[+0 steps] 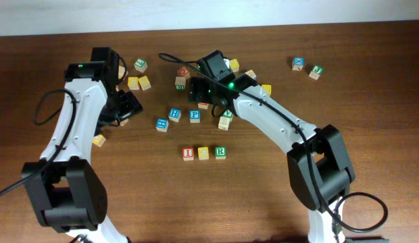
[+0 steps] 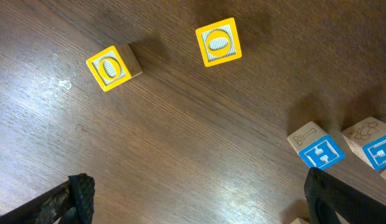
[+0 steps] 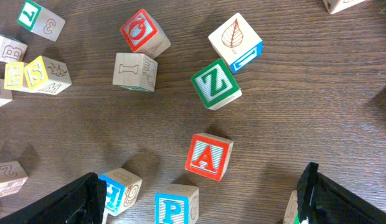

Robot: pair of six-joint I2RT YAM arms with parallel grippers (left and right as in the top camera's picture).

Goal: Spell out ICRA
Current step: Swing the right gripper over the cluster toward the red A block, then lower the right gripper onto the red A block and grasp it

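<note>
Right jaws hovering spread, empty, above red A block (image 3: 208, 156). Green Z block (image 3: 216, 83) sitting just beyond it. Left jaws gaping, empty.

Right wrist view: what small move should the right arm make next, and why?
Probably lower the open right gripper onto the red A block, which lies below, roughly between its fingers. The row starting I and ending R lacks a fourth block.

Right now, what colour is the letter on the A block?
Red, with a matching red border. The A block shows best in the right wrist view.
</note>
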